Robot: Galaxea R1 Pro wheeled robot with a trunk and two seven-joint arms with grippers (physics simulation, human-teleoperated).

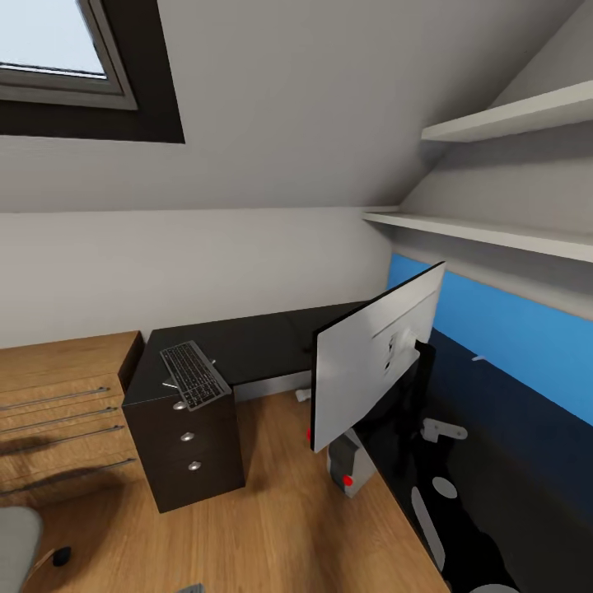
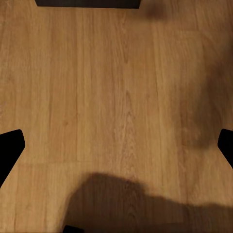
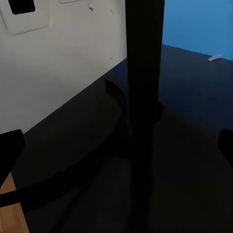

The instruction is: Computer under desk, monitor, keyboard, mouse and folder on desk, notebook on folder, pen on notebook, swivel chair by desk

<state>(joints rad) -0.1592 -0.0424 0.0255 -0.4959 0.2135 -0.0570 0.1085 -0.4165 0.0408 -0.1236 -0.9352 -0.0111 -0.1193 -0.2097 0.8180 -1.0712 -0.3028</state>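
The monitor [image 1: 371, 371] stands on the right wing of the black desk [image 1: 255, 342], its silver-white back towards me. In the right wrist view its black neck [image 3: 143, 73] rises from the thin, curved base [image 3: 92, 160] straight ahead of my open right gripper [image 3: 116, 145], with the fingertips wide apart. The keyboard [image 1: 193, 375] lies on the desk's corner above the drawer unit [image 1: 191, 449]. The computer [image 1: 346, 471] stands on the floor under the desk. A grey edge of the swivel chair [image 1: 15, 543] shows low left. My left gripper [image 2: 116, 145] hangs open over bare wood floor. Mouse, folder and notebook are out of view.
A light-wood drawer chest [image 1: 62, 412] stands left of the desk. Two white shelves [image 1: 494, 235] and a blue wall panel [image 1: 527, 329] run along the right wall under the sloping ceiling. A thin white stick [image 1: 480, 357] lies on the desk near the panel.
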